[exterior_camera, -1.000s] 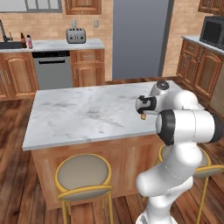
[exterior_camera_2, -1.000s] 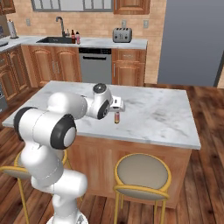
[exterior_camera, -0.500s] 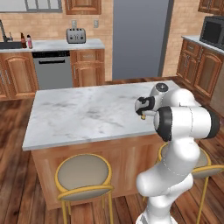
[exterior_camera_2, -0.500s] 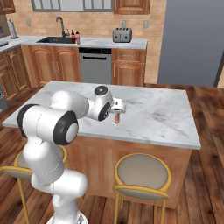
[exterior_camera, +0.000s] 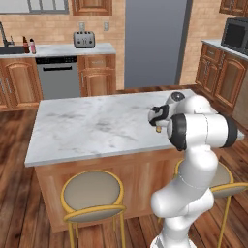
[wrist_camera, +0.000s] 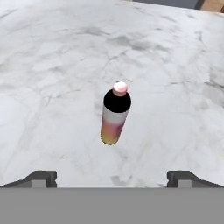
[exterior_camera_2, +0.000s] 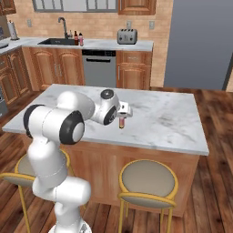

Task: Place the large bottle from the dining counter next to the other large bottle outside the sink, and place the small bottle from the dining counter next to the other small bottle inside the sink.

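Observation:
A bottle (wrist_camera: 114, 116) with a pink cap, dark shoulder and a white, pink and yellow body stands upright on the marble dining counter (exterior_camera: 87, 126). I cannot tell whether it is the large or the small one. My gripper (wrist_camera: 112, 177) hovers just above it, open, its fingertips (wrist_camera: 43, 177) far apart with nothing between them. From the base views the gripper (exterior_camera_2: 123, 114) sits right over the bottle (exterior_camera_2: 121, 123), near the counter's stool-side edge. Two other bottles (exterior_camera_2: 78, 38) stand on the back counter beside the sink (exterior_camera_2: 57, 42).
A toaster (exterior_camera: 84, 38) sits on the back counter to the right of the dishwasher (exterior_camera: 58, 77). A grey fridge (exterior_camera: 155, 43) stands behind the island and a microwave (exterior_camera: 236, 34) at the far right. Round stools (exterior_camera_2: 148, 179) line the island's near side.
The arm's elbow has shifted slightly. The hand stays over the bottle and the jaws remain open.

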Available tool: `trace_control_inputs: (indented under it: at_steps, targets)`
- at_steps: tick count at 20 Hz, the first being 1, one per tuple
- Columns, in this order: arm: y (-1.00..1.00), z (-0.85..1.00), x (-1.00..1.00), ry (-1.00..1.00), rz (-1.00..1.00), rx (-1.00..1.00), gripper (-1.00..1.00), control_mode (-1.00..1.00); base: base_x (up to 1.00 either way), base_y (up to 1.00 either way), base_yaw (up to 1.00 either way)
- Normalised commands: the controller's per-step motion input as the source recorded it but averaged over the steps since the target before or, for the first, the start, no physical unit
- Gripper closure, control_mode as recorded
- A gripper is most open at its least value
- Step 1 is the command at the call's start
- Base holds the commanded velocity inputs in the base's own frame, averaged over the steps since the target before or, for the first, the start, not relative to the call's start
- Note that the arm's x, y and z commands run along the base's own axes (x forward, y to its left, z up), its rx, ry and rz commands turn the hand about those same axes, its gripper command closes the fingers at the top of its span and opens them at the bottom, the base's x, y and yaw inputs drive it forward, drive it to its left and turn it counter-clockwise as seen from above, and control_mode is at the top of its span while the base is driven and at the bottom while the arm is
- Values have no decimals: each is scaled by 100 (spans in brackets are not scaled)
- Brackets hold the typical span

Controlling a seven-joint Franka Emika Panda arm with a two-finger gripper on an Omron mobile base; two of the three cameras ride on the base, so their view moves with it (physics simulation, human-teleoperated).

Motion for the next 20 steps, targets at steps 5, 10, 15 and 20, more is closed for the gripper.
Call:
trace_control_inputs:
  at_steps: [5, 10, 15, 20]
  targets:
    - [-3, 0, 26, 0, 0, 0, -100, -100, 0, 0, 0]
    - [-1, 0, 25, 0, 0, 0, -100, -100, 0, 0, 0]
    - [0, -3, 21, 0, 0, 0, -100, -100, 0, 0, 0]
    - [0, -13, 16, 0, 0, 0, -100, -100, 0, 0, 0]
